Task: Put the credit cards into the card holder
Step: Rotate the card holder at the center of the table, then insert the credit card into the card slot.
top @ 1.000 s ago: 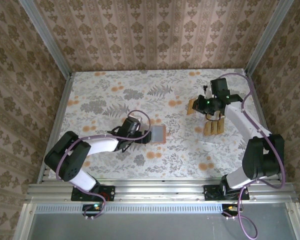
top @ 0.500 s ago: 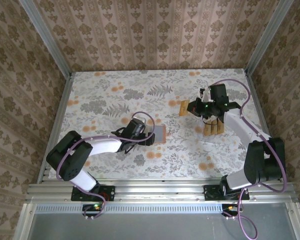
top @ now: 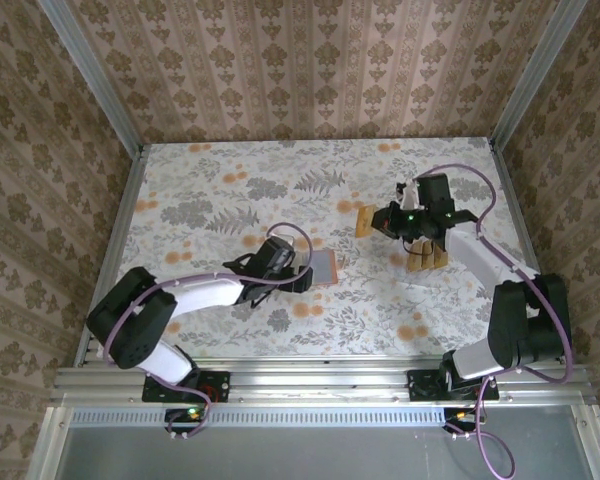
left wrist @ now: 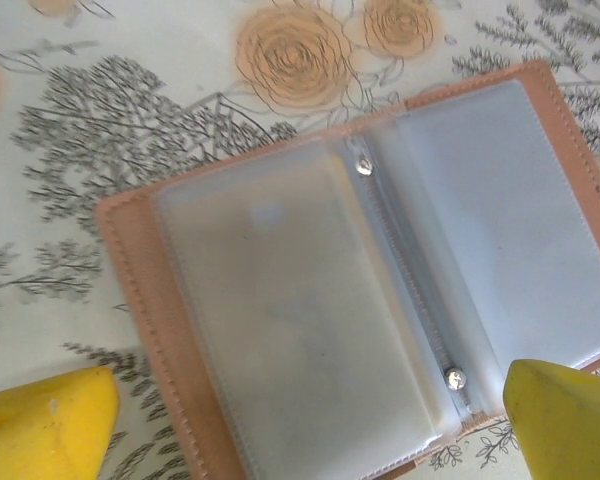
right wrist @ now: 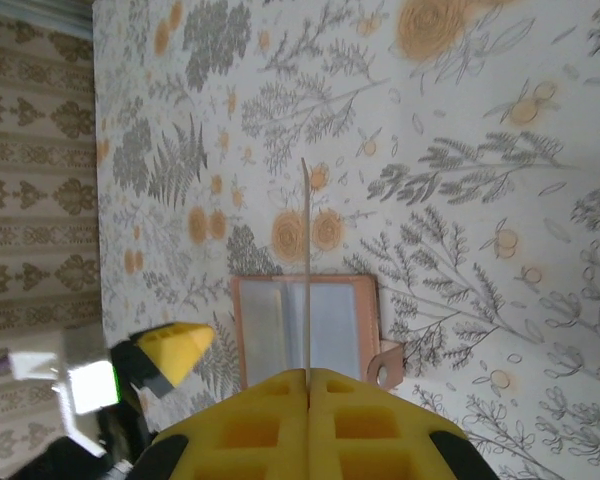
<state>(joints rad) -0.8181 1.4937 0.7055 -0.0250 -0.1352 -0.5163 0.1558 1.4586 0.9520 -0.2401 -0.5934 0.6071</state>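
Top external view, starting near: the left end effector [top: 302, 277] is spread wide open, low over the floral worktop [top: 200, 190], straddling an edge of the card holder [top: 322, 266]. The holder lies opened flat, clear sleeves up. Off to the right, the other credit cards [top: 427, 258] sit bunched together. Just past them, the right end effector [top: 378, 221] is clamped on one card [top: 364, 221].

We see a table [top: 230, 190] under pale cloth printed with grey ferns and orange roses, patterned walls [top: 310, 70] around it, a metal rail [top: 310, 385] in front
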